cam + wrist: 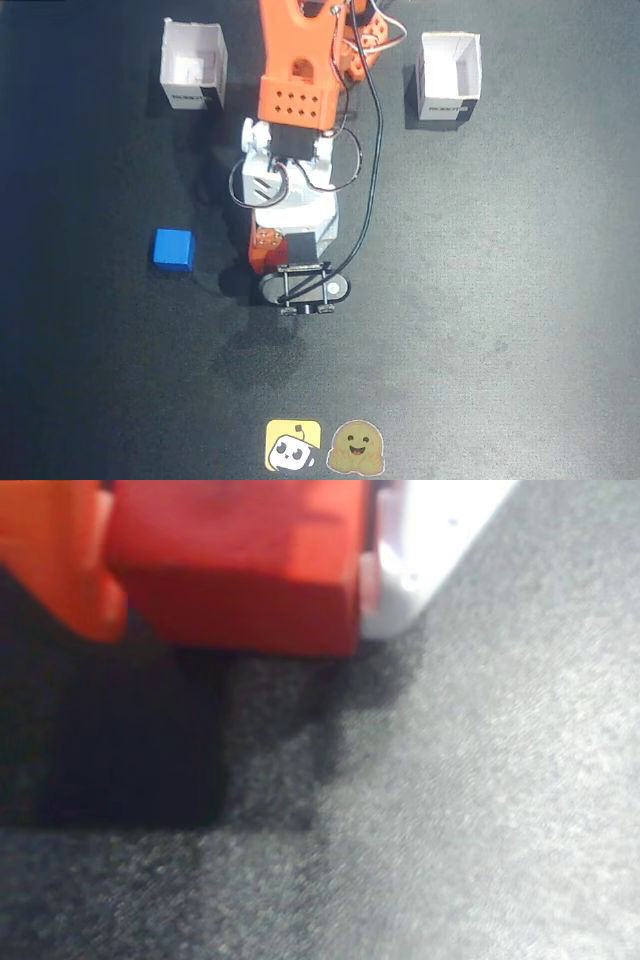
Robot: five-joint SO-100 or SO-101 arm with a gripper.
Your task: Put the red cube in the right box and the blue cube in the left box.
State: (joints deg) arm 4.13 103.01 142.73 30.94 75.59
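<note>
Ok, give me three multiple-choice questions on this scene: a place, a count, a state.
1. Where is the blue cube in the fixed view? A in a box; B on the table left of the arm; C under the arm.
2. How many white boxes stand there? A one; B three; C two.
3. What state is the red cube in? A clamped between the fingers; B loose on the table; C in a box.
Answers: B, it lies on bare table; C, left box and right box; A, the wrist view shows fingers on both its sides.
</note>
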